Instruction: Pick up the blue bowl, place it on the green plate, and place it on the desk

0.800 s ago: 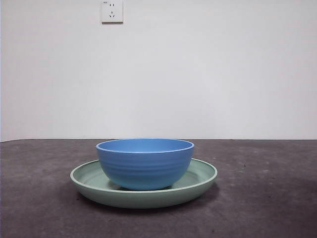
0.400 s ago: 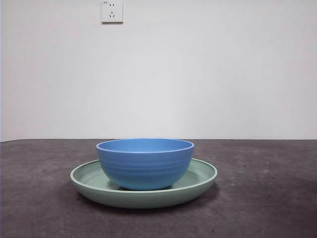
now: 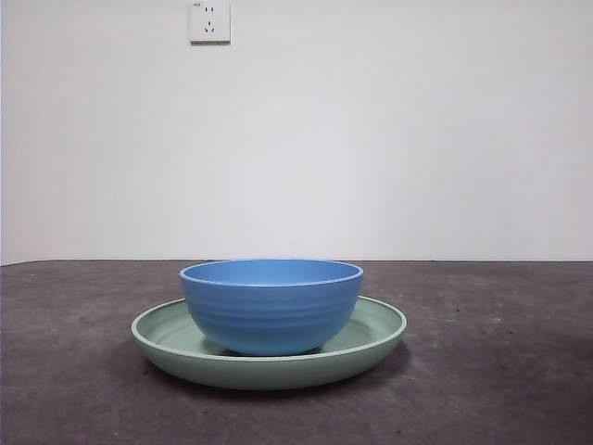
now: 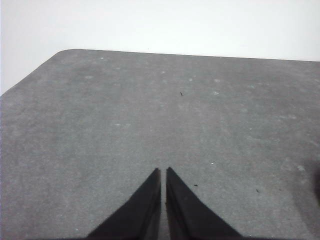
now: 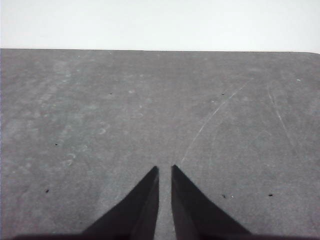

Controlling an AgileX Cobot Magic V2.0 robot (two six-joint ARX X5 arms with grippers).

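Both grippers wait away from the dishes, each over bare desk. Left gripper (image 4: 163,172): its two black jaws lie together, with only a hairline slit between the tips, and they clamp nothing. Its wrist view shows grey speckled tabletop running to a rounded corner, with pale wall beyond. Right gripper (image 5: 165,170): its jaws are also drawn together, a thin gap between the tips, nothing held. Under it the desk carries a few faint curved scratches and small dark specks. Neither wrist view shows the bowl or the plate, and neither arm shows in the front view.

In the front view the blue bowl (image 3: 271,306) stands upright inside the green plate (image 3: 380,336), its base resting on the plate's floor, about in the middle. The bowl's rim rises well above the plate's rim, and faint ridges ring its outer wall. The plate is wider than the bowl, so a band of mint green shows on either side of it. The plate sits flat on the desk (image 3: 500,371), a little left of the picture's middle, with a soft shadow beneath its edge. Behind the desk is a plain white wall, and a white socket (image 3: 209,20) is fixed high on it, above and left of the bowl.
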